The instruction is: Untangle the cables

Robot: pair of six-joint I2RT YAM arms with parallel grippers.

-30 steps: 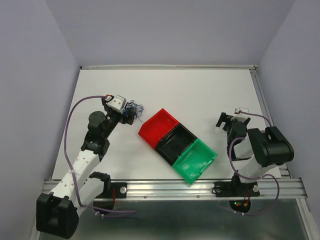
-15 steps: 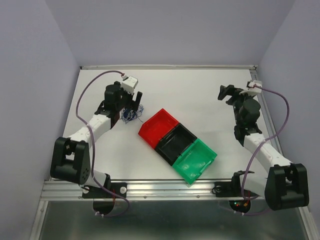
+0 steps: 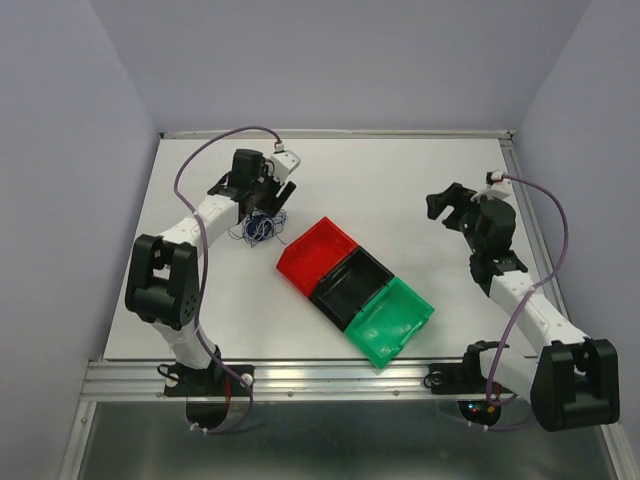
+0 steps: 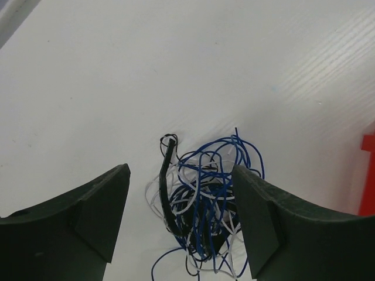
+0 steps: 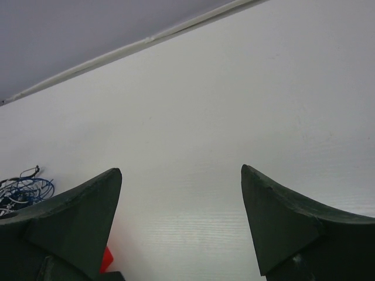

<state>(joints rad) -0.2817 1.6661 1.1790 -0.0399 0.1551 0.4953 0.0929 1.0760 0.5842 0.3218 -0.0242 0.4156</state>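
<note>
White worktop [image 3: 400, 180] sits under lilac walls. Wide apart, the left fingers [image 4: 88, 216] hover, without gripping, above a clump of thin black, white and blue wires [image 4: 202, 205] near the far-left corner. The right fingers [image 5: 293, 228] gape empty by the right edge. No strand is separated, so all the untangling remains. The clump's near side is cut off, and the strand count is unclear.

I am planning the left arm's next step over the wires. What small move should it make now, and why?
Probably lower the left gripper a little and close on the black strand that sticks out of the tangled cables. Its jaws stand open above the heap, which lies on the table, and that strand looks like the most separate piece.
</note>
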